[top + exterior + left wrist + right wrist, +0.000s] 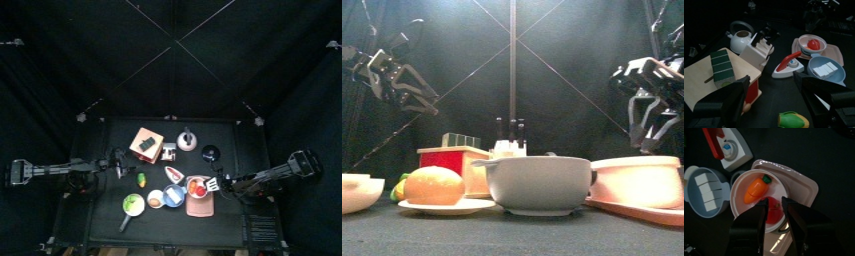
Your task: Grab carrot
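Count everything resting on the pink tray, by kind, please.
Bowl: 1
Carrot: 1
Red piece: 1
Total: 3 on the tray, both toy pieces lying inside the bowl.

The black surface [100, 200] carries a wooden box with a red side, a white kettle [189, 139], a small dark round item [211, 153], a yellow-and-green piece [142, 179], a red-and-white wedge [175, 175], a white pan [132, 206], a plate with an orange fruit [155, 199], a blue bowl [174, 195] and a pink tray [201, 208].
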